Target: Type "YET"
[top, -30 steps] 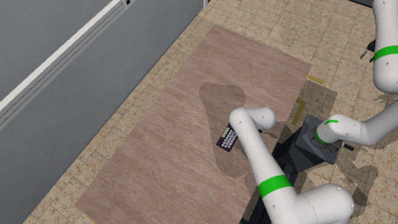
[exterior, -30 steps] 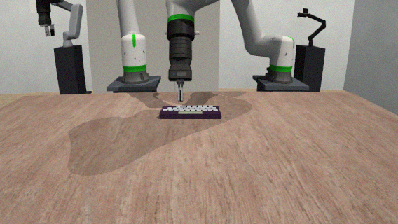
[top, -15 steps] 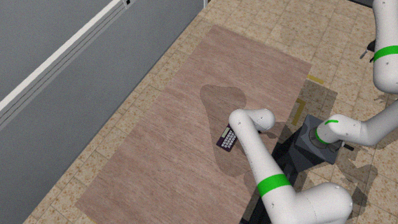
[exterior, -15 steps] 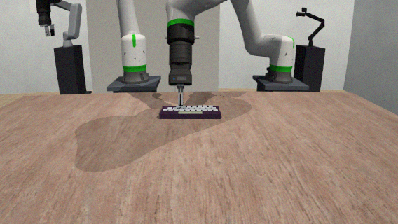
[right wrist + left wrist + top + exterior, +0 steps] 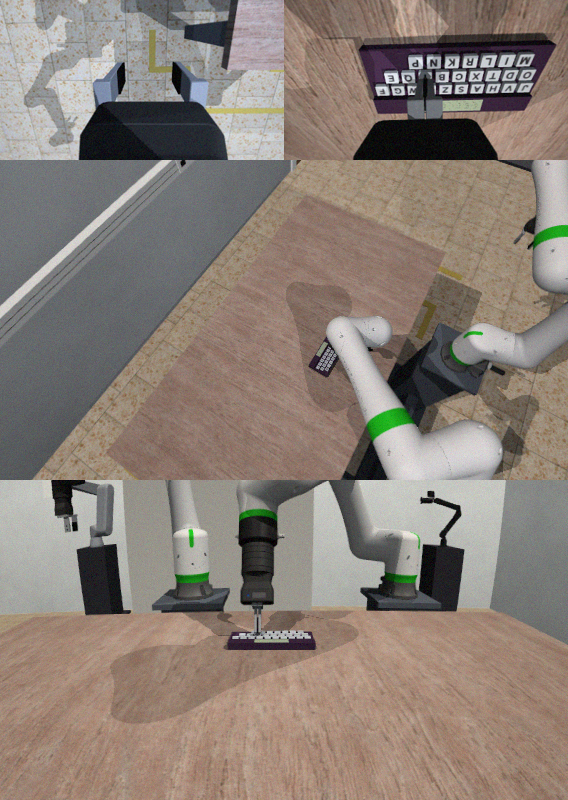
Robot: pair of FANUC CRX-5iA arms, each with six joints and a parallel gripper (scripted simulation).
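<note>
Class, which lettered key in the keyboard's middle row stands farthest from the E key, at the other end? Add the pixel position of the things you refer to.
The O key (image 5: 527, 74): it ends the middle row opposite the E key (image 5: 391, 77), just past D.

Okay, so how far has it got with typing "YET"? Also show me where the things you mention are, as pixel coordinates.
It looks to be on the Y. The left gripper (image 5: 257, 631) (image 5: 425, 88), fingers shut, is down at the keyboard (image 5: 233, 644) (image 5: 498, 102), its tips covering the key between Q and B. E (image 5: 391, 76) and T (image 5: 493, 75) seem left to do. I can't read any typed letter on the small screen (image 5: 271, 641) (image 5: 462, 105), so nothing confirms a finished one.
</note>
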